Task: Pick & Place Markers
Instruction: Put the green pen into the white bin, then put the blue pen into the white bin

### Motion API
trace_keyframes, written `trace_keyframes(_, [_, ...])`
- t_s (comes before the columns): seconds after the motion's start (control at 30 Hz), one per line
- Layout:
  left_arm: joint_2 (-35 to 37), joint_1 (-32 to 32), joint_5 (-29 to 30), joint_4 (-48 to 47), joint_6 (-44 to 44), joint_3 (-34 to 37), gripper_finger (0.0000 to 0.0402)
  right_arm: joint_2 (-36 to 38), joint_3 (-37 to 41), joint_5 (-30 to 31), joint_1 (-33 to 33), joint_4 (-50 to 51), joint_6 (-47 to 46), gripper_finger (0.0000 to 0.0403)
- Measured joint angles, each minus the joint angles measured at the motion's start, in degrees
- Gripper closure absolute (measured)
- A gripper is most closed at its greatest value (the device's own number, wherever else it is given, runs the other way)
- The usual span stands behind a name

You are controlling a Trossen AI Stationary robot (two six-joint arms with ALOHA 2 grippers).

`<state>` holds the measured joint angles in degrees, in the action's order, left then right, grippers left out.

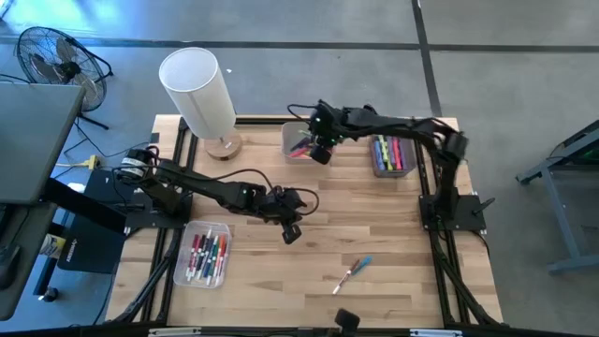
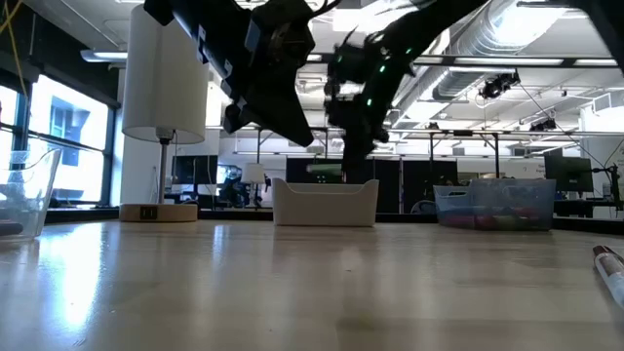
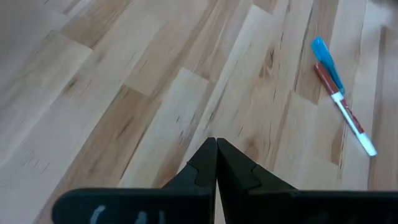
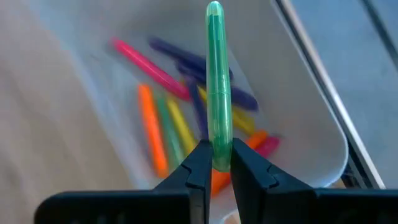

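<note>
Working from the left of the desk (image 1: 393, 243), you find a white lamp (image 1: 199, 94) standing at the rear left corner. In front of it, at the near left edge, a clear bin (image 1: 181, 263) holds a row of markers (image 1: 208, 256), a mix of red, blue and purple with white bodies.

The left pincer (image 3: 216, 163) hangs over bare wood near the middle of the desk, just right of that bin. You can see in the left wrist view that its fingers are pressed together with nothing between them.

To its right, nearer the front edge, two loose markers lie on the wood, touching at one end: a blue marker (image 3: 327, 63) and a red-and-white marker (image 3: 346, 115).

At the rear centre, the right pincer (image 4: 216, 163) hangs over a white bin (image 4: 323, 149). Its fingers are clamped on one end of a green marker (image 4: 216, 81), which lies nearly level between them and projects forward past the fingertips. Inside this bin you can see loose markers in pink, orange, yellow, green and purple lying at mixed angles.

Further right, at the rear right, a third bin (image 1: 378, 170) holds markers in green, yellow, pink and purple, laid side by side.
</note>
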<state>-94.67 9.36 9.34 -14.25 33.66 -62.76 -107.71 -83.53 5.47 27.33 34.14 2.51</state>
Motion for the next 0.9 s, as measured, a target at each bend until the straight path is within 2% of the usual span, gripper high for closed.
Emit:
trace_keyframes(0.2, [-0.02,0.02,0.63,0.36,1.1,0.0,0.0401,-8.34,-6.1,-0.04,2.12,5.58,2.48,0.0349])
trace_keyframes(0.5, [-0.02,0.02,0.49,-0.68,1.12,0.0,0.0402,-8.38,-6.42,0.23,2.08,6.62,2.66,0.0294])
trace_keyframes(0.7, [-0.02,0.0,-4.68,-0.65,0.95,0.02,0.0402,-1.85,-6.4,0.02,2.05,13.16,-2.07,0.0269])
trace_keyframes(0.83, [-0.02,0.02,-5.76,-0.76,-1.56,0.02,0.0401,5.93,-5.73,-1.24,0.94,19.15,-7.46,0.0277])
trace_keyframes(0.9, [-0.02,0.02,-5.79,-0.83,-1.57,0.02,0.0393,11.53,-2.88,-1.46,-0.5,19.52,-9.76,0.0286])
